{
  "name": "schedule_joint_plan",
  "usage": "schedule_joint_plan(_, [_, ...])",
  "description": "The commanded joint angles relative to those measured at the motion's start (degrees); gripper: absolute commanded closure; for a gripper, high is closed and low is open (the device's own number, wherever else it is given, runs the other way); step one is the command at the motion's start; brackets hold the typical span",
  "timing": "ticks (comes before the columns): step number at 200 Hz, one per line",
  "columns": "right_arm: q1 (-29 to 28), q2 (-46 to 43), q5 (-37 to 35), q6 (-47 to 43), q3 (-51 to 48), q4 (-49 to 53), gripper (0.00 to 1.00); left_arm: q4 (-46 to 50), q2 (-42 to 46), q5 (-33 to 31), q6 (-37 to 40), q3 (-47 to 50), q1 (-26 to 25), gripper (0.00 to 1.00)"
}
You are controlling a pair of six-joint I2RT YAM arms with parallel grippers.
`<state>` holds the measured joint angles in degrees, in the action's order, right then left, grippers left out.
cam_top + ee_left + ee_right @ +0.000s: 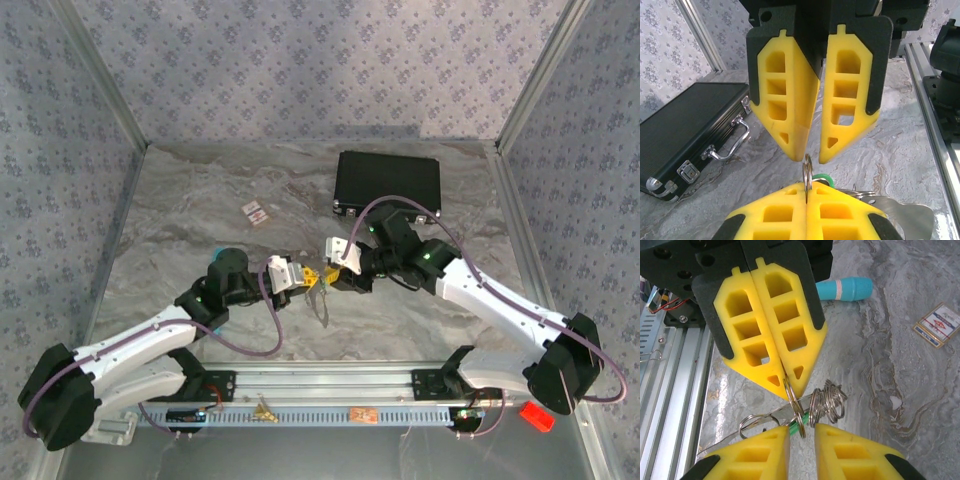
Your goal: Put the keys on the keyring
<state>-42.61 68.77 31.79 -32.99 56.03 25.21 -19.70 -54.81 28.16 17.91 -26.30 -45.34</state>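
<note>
My left pincer (806, 186): clamped on keyring (807, 170). My right pincer (802, 430): slightly apart, green key (824, 176), I think, at its tips. Threading step; next needs a firm pinch.

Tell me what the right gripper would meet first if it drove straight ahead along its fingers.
The right gripper would likely meet the keyring pinched in the shut left gripper first, then that gripper's fingers.

The left gripper (308, 277) and right gripper (338, 272) stand tip to tip at the middle, with the keyring (792, 402) crowding the slit between them. The black case (388, 183) blocks the far right, and a card (255, 212) lies flat at the far left. Bare counter (170, 250) opens on the left and on the near side of both.
</note>
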Motion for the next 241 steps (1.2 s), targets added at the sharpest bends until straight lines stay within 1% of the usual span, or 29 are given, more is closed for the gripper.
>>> schedule_joint_plan(1, [0.3,0.1,1.7,0.5,0.3,-0.1,0.84,-3.3,0.9,2.3,-0.6,-0.5,0.1,1.00])
schedule_joint_plan(29, [0.5,0.3,2.3,0.4,0.5,0.3,0.93,-2.7,1.0,2.5,-0.5,-0.9,0.1,1.00])
schedule_joint_plan(46, [0.8,0.5,2.6,0.4,0.6,0.8,1.00,-2.8,1.1,2.6,-0.7,-0.9,0.1,1.00])
schedule_joint_plan(87, [1.3,3.0,1.1,0.2,0.3,2.0,1.00,-3.3,1.5,2.9,-1.3,-1.5,0.0,1.00])
schedule_joint_plan(113, [1.4,2.7,2.5,0.6,0.2,1.3,1.00,-3.3,1.6,2.8,-1.6,-1.5,0.0,1.00])
schedule_joint_plan(120, [1.4,2.1,2.7,0.7,-0.2,0.5,0.96,-3.5,1.5,2.7,-1.6,-1.4,0.0,1.00])
schedule_joint_plan(134, [1.6,0.4,3.3,0.9,-1.4,-1.2,0.79,-3.9,1.3,2.6,-1.8,-0.8,-0.1,1.00])
schedule_joint_plan(144, [2.0,-0.7,3.6,1.4,-2.4,-2.9,0.75,-4.7,1.1,2.5,-2.3,-0.5,0.0,1.00])
schedule_joint_plan(169, [2.3,-2.4,4.6,1.8,-4.2,-6.1,0.73,-6.9,0.5,2.7,-3.5,0.2,0.0,1.00])
schedule_joint_plan(198, [2.1,-2.0,6.3,2.0,-4.4,-7.8,0.73,-8.2,-0.1,2.8,-4.2,0.3,-0.1,1.00])
schedule_joint_plan(241, [1.9,-1.5,6.5,2.9,-4.8,-10.3,0.74,-8.6,-0.6,2.5,-4.0,0.0,-0.1,1.00])
